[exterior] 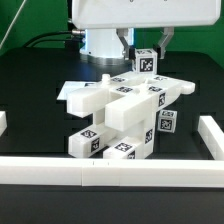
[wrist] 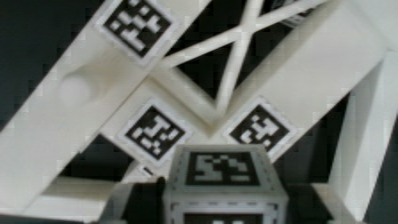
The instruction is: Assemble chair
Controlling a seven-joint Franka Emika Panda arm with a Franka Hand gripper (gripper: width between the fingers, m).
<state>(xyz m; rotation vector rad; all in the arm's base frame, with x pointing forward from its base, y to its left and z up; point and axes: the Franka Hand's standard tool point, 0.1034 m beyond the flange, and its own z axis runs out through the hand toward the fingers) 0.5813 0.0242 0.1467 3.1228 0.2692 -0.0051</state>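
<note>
The chair [exterior: 125, 115] stands mid-table as a cluster of chunky white tagged parts. Blocky legs [exterior: 95, 140] are at the front and an X-braced panel [exterior: 100, 95] lies across the top. My gripper [exterior: 146, 58] hangs just above the chair's far side, shut on a small white tagged block [exterior: 146, 62]. In the wrist view the block [wrist: 222, 168] sits between my dark fingers [wrist: 150, 203]. The X-braced panel [wrist: 214, 70] with its tags fills the picture beyond it. I cannot tell whether the block touches the panel.
Low white border rails run along the front [exterior: 110, 172], at the exterior view's right [exterior: 210, 135] and at its left [exterior: 3, 122]. The arm's white base [exterior: 105, 42] stands behind the chair. The tabletop [exterior: 30, 135] is black.
</note>
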